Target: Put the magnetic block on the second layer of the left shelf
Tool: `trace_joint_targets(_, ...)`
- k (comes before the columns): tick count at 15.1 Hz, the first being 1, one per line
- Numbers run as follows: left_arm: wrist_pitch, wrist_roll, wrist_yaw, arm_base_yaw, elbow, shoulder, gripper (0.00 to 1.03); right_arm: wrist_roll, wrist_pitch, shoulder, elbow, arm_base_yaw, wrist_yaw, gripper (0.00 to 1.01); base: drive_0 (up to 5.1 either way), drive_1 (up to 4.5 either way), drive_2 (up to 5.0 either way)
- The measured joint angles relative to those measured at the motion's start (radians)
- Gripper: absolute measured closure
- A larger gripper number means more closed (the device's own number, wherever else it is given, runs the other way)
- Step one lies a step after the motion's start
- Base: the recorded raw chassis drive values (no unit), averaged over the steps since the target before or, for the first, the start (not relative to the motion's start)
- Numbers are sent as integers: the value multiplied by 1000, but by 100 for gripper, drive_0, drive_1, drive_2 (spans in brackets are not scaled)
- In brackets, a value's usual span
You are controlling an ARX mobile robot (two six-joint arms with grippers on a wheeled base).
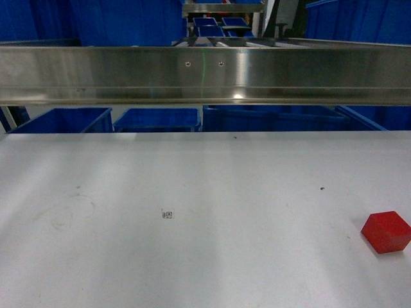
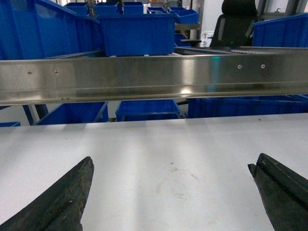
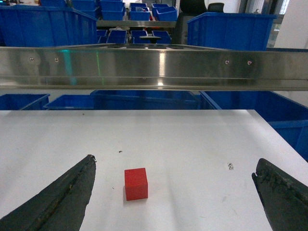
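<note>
The magnetic block (image 1: 385, 231), a small glossy red cube, lies on the white tabletop (image 1: 192, 192) well in from its right edge. In the right wrist view the magnetic block (image 3: 136, 183) sits just ahead of my right gripper (image 3: 174, 161), closer to the left finger and touching neither. That gripper is open and empty. My left gripper (image 2: 172, 161) is also open, over bare tabletop with nothing between its fingers. The steel rack level (image 2: 144, 77) behind the table bears blue crates (image 2: 137, 33); I take it for the left shelf second layer. Neither gripper shows in the head view.
The rack's steel front beam (image 1: 205, 74) runs across the table's far edge at about gripper height. More blue crates (image 1: 157, 119) stand under it, and one (image 3: 284, 120) is off the table's right side. A black chair (image 2: 236, 24) stands behind the rack.
</note>
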Motion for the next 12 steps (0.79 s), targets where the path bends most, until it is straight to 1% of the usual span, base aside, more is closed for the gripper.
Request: trace_joint_targets(12,0,0,0,0,0,0,5,0,0,0,0,0,0,3,0,0,0)
